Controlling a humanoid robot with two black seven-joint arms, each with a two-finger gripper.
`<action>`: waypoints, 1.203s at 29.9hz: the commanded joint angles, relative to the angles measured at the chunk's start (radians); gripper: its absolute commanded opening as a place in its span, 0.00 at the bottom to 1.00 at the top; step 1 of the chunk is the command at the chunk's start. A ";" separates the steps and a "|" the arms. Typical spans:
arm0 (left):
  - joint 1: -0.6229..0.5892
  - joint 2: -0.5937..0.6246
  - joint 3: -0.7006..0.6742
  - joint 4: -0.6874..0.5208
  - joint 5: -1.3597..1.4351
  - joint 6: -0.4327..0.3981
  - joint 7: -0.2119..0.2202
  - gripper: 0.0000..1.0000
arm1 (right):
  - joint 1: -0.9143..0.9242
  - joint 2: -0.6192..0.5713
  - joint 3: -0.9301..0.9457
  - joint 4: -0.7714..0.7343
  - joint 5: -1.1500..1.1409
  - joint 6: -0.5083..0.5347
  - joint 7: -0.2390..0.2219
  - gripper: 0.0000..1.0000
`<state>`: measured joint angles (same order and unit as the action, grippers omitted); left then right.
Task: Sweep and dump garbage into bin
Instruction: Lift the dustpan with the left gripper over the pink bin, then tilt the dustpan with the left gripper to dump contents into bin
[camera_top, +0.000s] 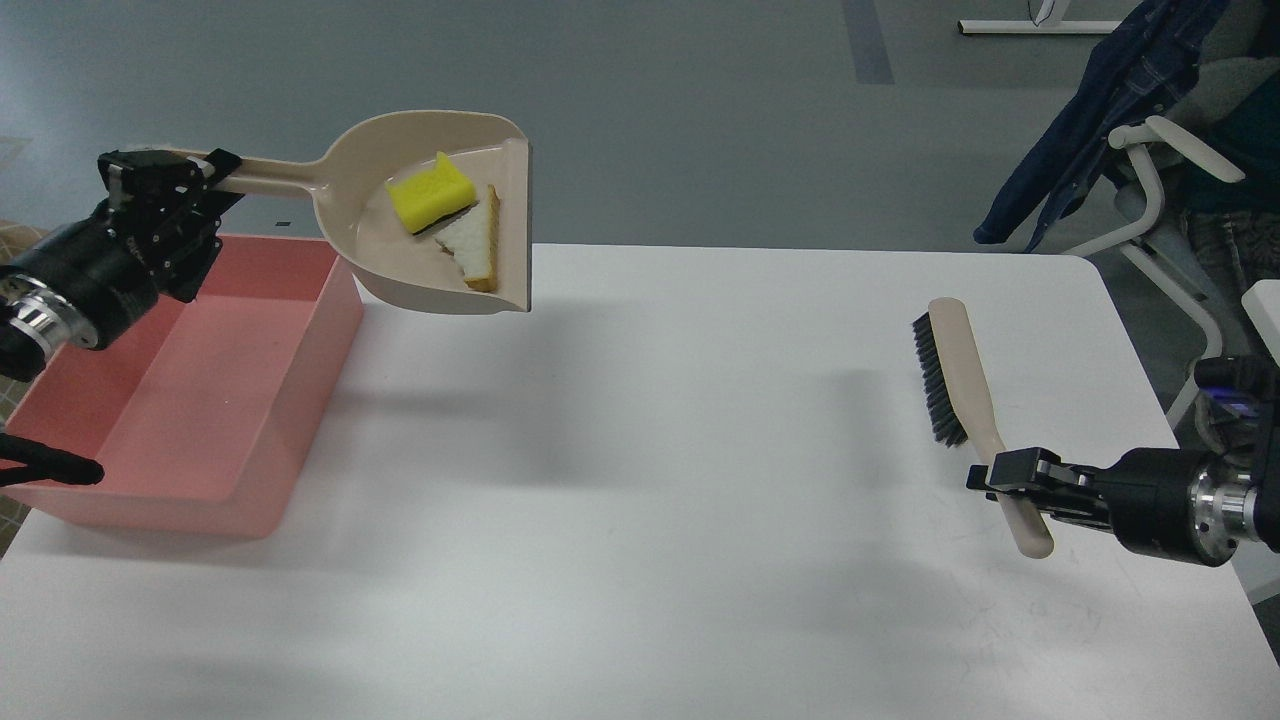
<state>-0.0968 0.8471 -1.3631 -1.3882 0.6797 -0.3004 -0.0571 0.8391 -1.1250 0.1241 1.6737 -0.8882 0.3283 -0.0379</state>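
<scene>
My left gripper (165, 185) is shut on the long handle of the beige dustpan (425, 265) and holds it in the air, above the right edge of the pink bin (190, 400). In the pan lie the yellow sponge piece (432, 190) and the white bread wedge (472, 247), both near its open lip. My right gripper (1010, 478) is shut on the handle of a beige brush (955, 375) with black bristles, held low over the table's right side.
The white table (650, 500) spans the view. An office chair with a dark blue jacket (1120, 130) stands beyond the table's right corner. The bin sits at the table's left edge.
</scene>
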 joint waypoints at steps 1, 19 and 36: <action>0.087 0.001 -0.102 0.011 -0.038 -0.083 -0.016 0.00 | 0.000 -0.001 -0.001 0.000 0.000 0.002 0.001 0.00; 0.215 0.019 -0.303 0.265 0.027 -0.188 -0.096 0.00 | -0.006 -0.001 0.002 0.003 0.000 0.000 0.001 0.00; 0.289 0.102 -0.329 0.273 0.199 -0.188 -0.224 0.00 | -0.008 0.001 0.000 0.003 0.000 -0.002 0.001 0.00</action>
<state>0.1906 0.9476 -1.6746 -1.1152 0.8410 -0.4888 -0.2701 0.8329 -1.1247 0.1256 1.6760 -0.8882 0.3275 -0.0367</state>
